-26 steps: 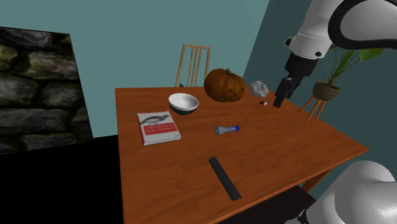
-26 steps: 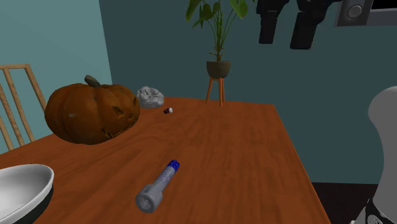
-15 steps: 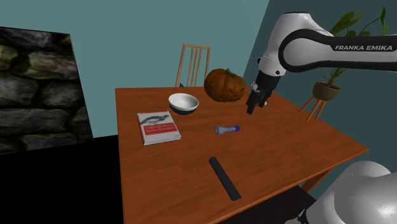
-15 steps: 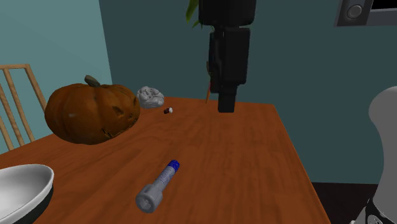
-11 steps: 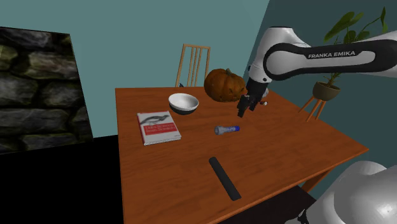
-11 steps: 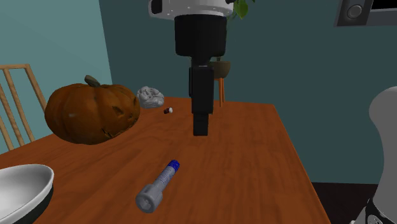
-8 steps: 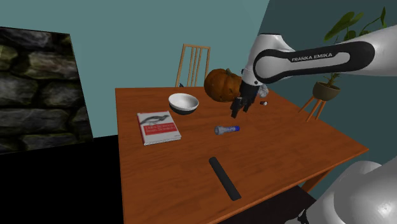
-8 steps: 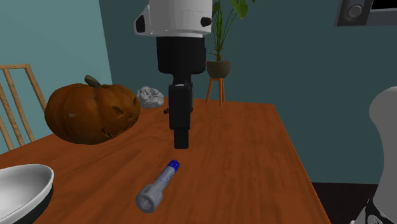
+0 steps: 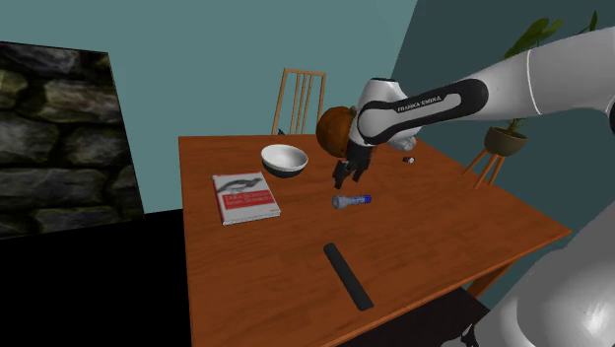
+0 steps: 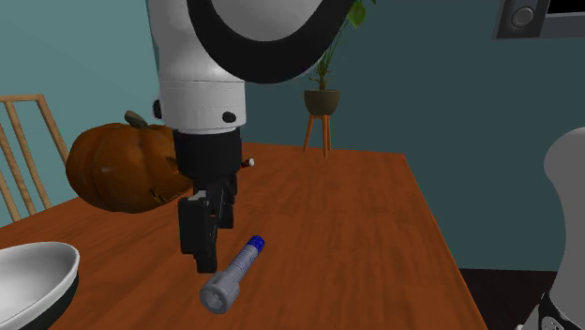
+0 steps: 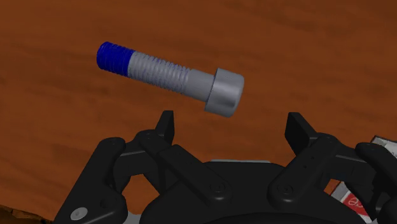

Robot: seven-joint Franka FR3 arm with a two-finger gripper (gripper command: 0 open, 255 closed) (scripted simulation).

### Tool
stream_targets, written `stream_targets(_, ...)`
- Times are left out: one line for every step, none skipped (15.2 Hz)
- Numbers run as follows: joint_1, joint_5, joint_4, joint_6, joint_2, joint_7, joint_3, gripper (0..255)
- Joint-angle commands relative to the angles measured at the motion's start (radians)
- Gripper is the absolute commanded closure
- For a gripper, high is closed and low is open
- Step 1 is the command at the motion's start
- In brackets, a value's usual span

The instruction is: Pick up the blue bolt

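Bolt, grey shank with blue tip: flat on tabletop, just ahead of gripper, head nearer the fingertips, untouched. Fingers spread, nothing between them. Orange pumpkin close behind gripper; white bowl farther off.

White arm, all-black pincer

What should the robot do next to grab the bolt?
Probably shift a little toward the bolt, so it ends up between the open fingers. Right now it lies on the table just past their tips, untouched.
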Motion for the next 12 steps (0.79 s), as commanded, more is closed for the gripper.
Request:
stream_targets(-0.003, 0.015, 0.045, 0.034, 0.078, -0.01, -0.003, 0)
stream_targets(-0.004, 0.023, 0.066, 0.048, 0.115, -0.014, -0.004, 0)
stream_targets(-0.004, 0.023, 0.061, 0.061, 0.122, -0.015, -0.003, 0)
stream_targets(-0.004, 0.024, 0.056, 0.074, 0.13, -0.015, -0.003, 0)
stream_targets(-0.004, 0.024, 0.051, 0.086, 0.138, -0.016, -0.003, 0)
stream_targets(-0.004, 0.025, 0.047, 0.099, 0.146, -0.017, -0.003, 0)
stream_targets(-0.004, 0.025, 0.042, 0.112, 0.154, -0.017, -0.003, 0)
stream_targets(-0.004, 0.026, 0.038, 0.124, 0.162, -0.018, -0.003, 0)
stream_targets(-0.004, 0.026, 0.034, 0.137, 0.171, -0.018, -0.003, 0)
stream_targets(-0.004, 0.027, 0.032, 0.144, 0.176, -0.019, -0.003, 0)
stream_targets(-0.004, 0.027, 0.032, 0.144, 0.176, -0.019, -0.003, 0)
stream_targets(-0.004, 0.027, 0.032, 0.144, 0.176, -0.019, -0.003, 0)
